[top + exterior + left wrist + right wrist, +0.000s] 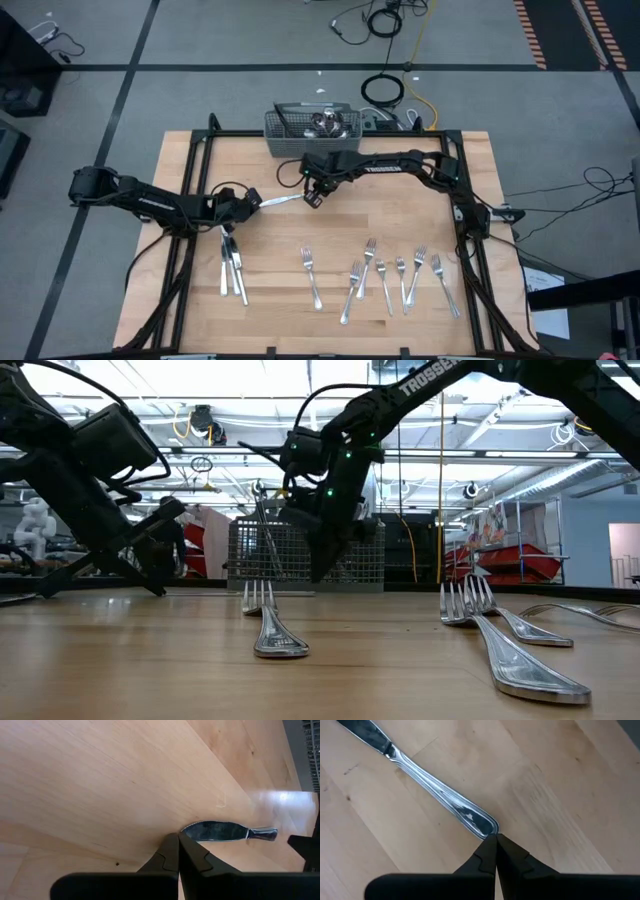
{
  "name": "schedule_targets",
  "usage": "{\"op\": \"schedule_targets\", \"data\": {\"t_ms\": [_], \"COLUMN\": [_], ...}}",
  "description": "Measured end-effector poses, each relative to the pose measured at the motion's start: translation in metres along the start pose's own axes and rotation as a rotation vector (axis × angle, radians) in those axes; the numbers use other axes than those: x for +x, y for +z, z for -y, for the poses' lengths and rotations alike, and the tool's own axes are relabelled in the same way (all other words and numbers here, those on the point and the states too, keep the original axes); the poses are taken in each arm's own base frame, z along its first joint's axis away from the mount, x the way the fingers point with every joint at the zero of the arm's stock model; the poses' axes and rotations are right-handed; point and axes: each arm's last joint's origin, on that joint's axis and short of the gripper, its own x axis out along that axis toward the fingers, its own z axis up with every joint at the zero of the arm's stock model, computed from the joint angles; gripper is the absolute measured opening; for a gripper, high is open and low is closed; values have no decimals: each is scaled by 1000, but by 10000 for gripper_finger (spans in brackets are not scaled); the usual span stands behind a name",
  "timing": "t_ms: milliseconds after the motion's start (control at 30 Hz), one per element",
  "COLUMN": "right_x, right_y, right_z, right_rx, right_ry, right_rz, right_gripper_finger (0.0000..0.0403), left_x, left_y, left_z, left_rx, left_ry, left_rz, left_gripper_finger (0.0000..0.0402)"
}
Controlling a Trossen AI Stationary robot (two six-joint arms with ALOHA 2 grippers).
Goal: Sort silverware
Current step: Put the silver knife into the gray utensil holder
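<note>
Item: table knife (283,201), slim, bright metal, between the two grippers at the middle of the wooden table (190,310), its length running from one arm toward the other; blade end at the left gripper (177,842), handle end at the right gripper (495,840).

Left gripper: fingers together, tips meeting at the blade tip; whether they pinch the metal or only touch it cannot be told. Right gripper: fingers together, tips at the rounded butt of the handle; the same doubt applies.

Other silverware: three pieces in a tight group (231,268) on the left part of the table, apparently knives; seven forks (383,279) spread loosely on the right part, well apart from the knives; further pieces upright in the wire-mesh basket (285,135) at the far edge.

Handling, as judged: light, rigid, no give; polished surface likely slippery under hard fingertips; low profile flat on the wood leaves little to get under; a hold across the handle's narrow waist looks surer than one on the tapering blade; little risk of damage if dropped, though it could skid.

Not made out: whether the knife lies flat or is lifted off the wood; basket contents by type, a tangle from above; the knife itself from table height, masked by the arms.
</note>
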Motion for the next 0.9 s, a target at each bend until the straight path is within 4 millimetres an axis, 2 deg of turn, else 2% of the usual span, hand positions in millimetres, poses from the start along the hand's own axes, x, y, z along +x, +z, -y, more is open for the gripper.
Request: {"op": "schedule_targets", "data": {"t_ms": [167,433,767,900], "right_x": [8,8,19,19], "right_y": [-2,3,-2,-2], "right_z": [0,-1,-3,-3], "right_rx": [13,32,34,37], "right_ry": [9,30,13,13], "right_rz": [-19,27,-12,-13], "right_gripper_finger": [0,0,0,0], "left_x": [0,0,0,0], "left_y": [0,0,0,-1], "left_z": [0,0,1,1], "left_rx": [0,-1,-1,9], "left_ry": [-1,-3,-4,-5], "left_rz": [-1,-2,-4,-8], "left_gripper_finger": [0,0,0,15]}}
